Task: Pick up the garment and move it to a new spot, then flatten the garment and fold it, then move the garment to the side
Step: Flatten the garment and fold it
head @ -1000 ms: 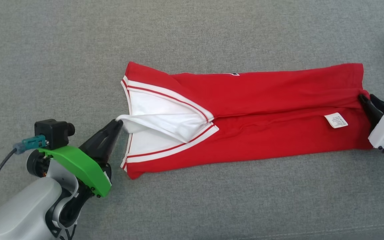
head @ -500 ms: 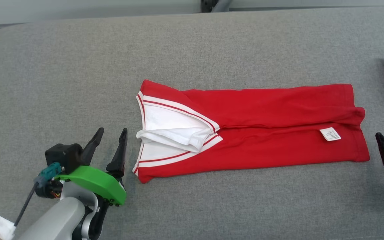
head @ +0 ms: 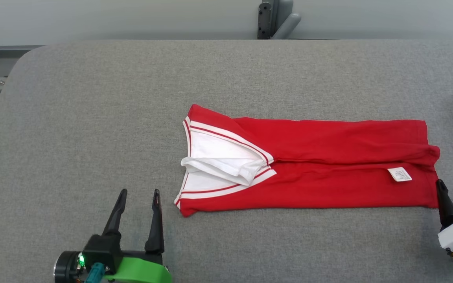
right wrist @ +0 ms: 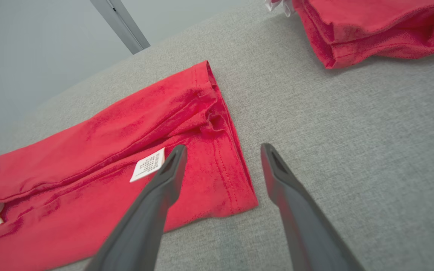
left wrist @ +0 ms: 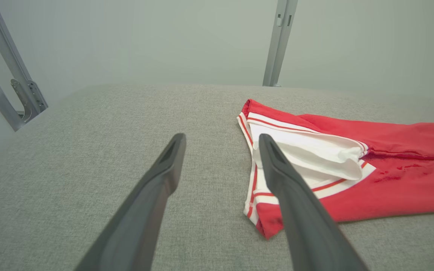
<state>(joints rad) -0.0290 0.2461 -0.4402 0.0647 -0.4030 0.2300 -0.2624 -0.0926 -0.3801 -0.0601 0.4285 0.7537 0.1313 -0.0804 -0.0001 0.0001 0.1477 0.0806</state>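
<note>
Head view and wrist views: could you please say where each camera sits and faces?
Head view: on the head, looking down at the red V-neck shirt on the grey table; left gripper and right gripper show, open.
Left wrist view: on the left arm, facing the white collar past its fingers.
Right wrist view: on the right arm, facing the care label past its fingers.
Shared: head and right wrist views show the label.
</note>
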